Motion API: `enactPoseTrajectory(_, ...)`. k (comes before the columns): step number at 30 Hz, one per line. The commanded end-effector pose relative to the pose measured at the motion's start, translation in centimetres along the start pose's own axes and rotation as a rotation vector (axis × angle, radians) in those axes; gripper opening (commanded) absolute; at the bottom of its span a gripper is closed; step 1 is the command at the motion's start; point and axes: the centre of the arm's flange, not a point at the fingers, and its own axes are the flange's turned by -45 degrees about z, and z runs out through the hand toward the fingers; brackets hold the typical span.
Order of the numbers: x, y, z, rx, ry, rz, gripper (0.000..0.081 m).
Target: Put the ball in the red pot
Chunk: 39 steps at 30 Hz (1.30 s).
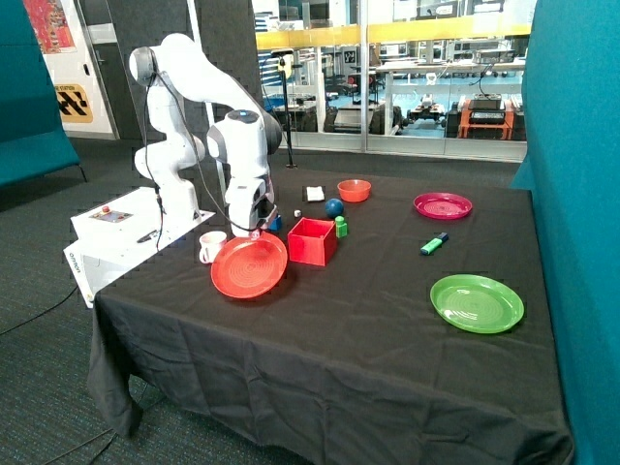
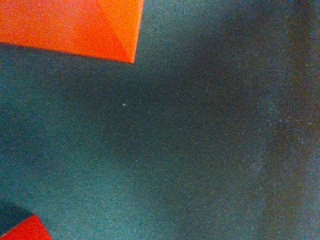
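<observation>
The dark blue ball [image 1: 334, 207] rests on the black tablecloth just behind the red pot [image 1: 312, 241], a red open-topped square box near the table's middle. The ball is outside the pot. My gripper [image 1: 254, 229] hangs low over the far edge of the flat red plate [image 1: 250, 265], between the white mug [image 1: 210, 246] and the pot, about a pot's width from the pot and farther from the ball. It holds the red plate by its rim. The wrist view shows mostly bare cloth, with a straight-edged red corner [image 2: 75, 25] that looks like the pot's. The ball is out of the wrist view.
A green block [image 1: 341, 227] stands beside the pot and a blue block [image 1: 276, 223] beside the gripper. An orange-red bowl [image 1: 355, 190], a magenta plate [image 1: 443, 205], a green marker [image 1: 433, 244] and a green plate [image 1: 477, 303] lie farther off. Another red edge [image 2: 25, 231] shows in the wrist view.
</observation>
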Motion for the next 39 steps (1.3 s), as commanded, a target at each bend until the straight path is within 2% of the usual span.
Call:
enactPoseTrajectory(1, -0.2, 0.2, 1.6, 0.005, -0.002, 0.002, 0.0)
enactPoseTrajectory(27, -0.2, -0.2, 4.4, 0.005, -0.002, 0.016, 0.0)
enactPoseTrajectory(39, -0.2, -0.6, 4.6, 0.005, -0.002, 0.015, 0.0)
